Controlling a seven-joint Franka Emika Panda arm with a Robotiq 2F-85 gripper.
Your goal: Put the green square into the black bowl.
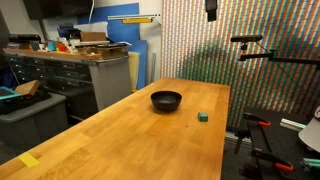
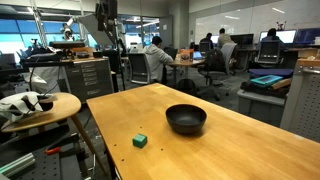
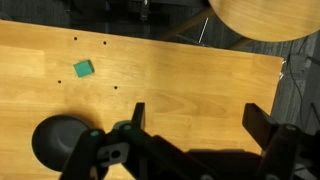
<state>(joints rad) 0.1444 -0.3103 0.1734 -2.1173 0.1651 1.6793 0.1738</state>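
The green square [image 1: 203, 116] is a tiny dark green block that lies on the wooden table, a short way from the black bowl [image 1: 166, 100]. Both also show in an exterior view, the square [image 2: 140, 141] nearer the table edge than the bowl [image 2: 186, 119]. In the wrist view the square [image 3: 83, 68] is at upper left and the bowl [image 3: 58, 143] at lower left. My gripper [image 3: 200, 118] is open and empty, high above the table, with bare wood between its fingers. Its body shows at the top of an exterior view [image 1: 210, 8].
The wooden table [image 1: 120, 135] has a flat yellow tape patch [image 1: 29, 160] near a corner. A small round side table [image 2: 40, 105] with objects on it stands beside the table and shows in the wrist view [image 3: 265, 15]. Cabinets and desks stand behind.
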